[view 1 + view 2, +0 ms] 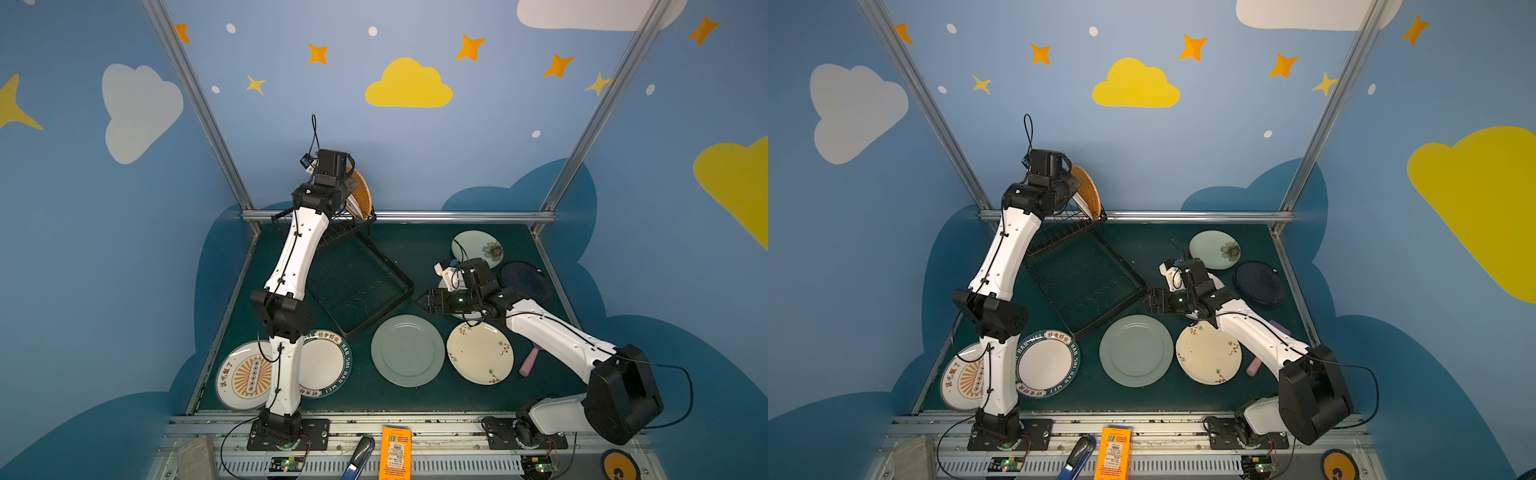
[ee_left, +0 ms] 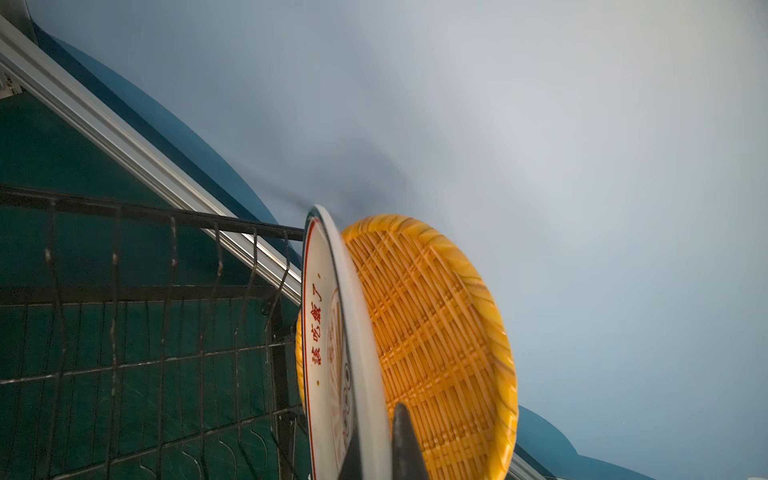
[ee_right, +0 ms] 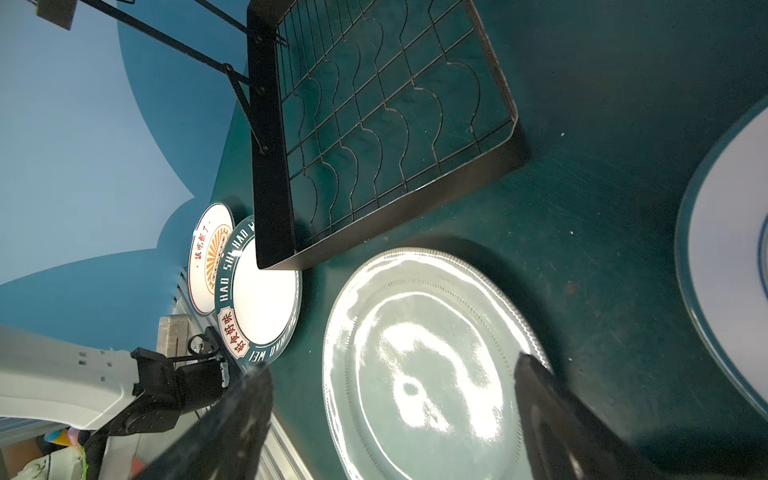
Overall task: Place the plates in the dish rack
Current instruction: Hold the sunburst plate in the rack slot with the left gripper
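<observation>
At dish rack [image 3: 272, 187] far end | left pincer [image 2: 380, 436] clamped on sunburst plate [image 2: 328, 332] rim | right pincer [image 3: 390, 365] wide, empty

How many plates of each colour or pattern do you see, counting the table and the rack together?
Pale green plates: 2
Cream floral plate: 1
White sunburst plates: 2
White plate with lettered green rim: 1
Orange woven plate: 1
Dark navy plate: 1
Blue-rimmed white plate, partly hidden: 1
Total: 9
</observation>
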